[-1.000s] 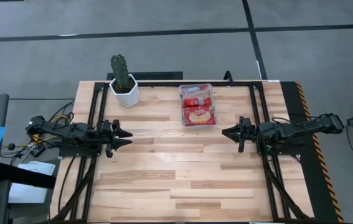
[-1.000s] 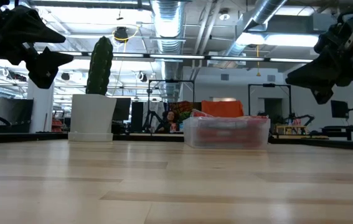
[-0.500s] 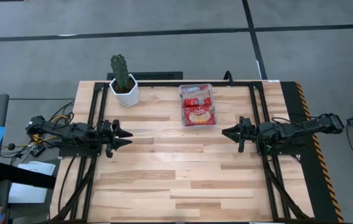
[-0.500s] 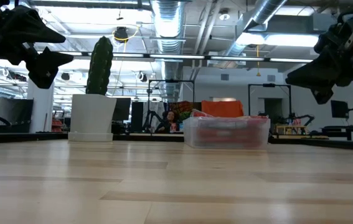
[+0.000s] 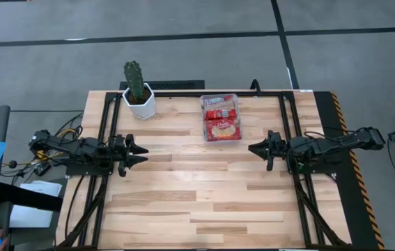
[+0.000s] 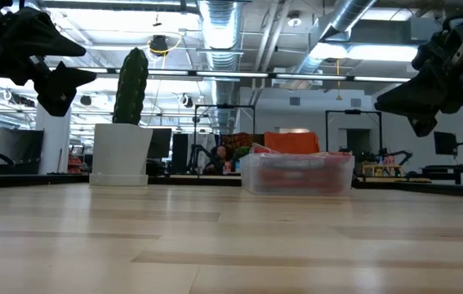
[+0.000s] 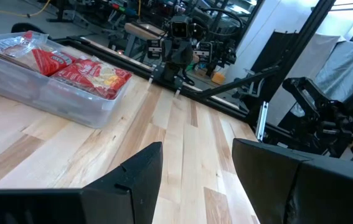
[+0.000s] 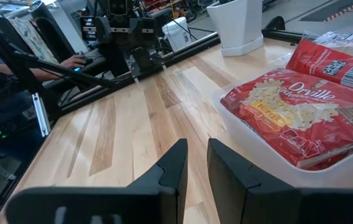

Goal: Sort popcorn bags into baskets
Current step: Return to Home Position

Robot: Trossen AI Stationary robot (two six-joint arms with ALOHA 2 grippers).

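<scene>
A cactus pot (image 5: 139,102) stands off at the table's (image 5: 197,202) far edge. My left gripper (image 5: 140,155) hovers spread and my right gripper (image 5: 254,148) hovers with fingers narrowly apart, both empty; the clear tray (image 5: 220,118) of popcorn bags (image 5: 223,129) lies between us, farther back.

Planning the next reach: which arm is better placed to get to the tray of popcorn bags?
Right, probably. The right gripper hovers nearer the clear tray of popcorn bags; the left gripper waits farther off.

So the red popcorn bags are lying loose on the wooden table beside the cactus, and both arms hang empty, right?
Not quite: in the high view the popcorn bags are piled inside the clear tray, not loose on the table. Both grippers, left and right, do hang empty.
</scene>
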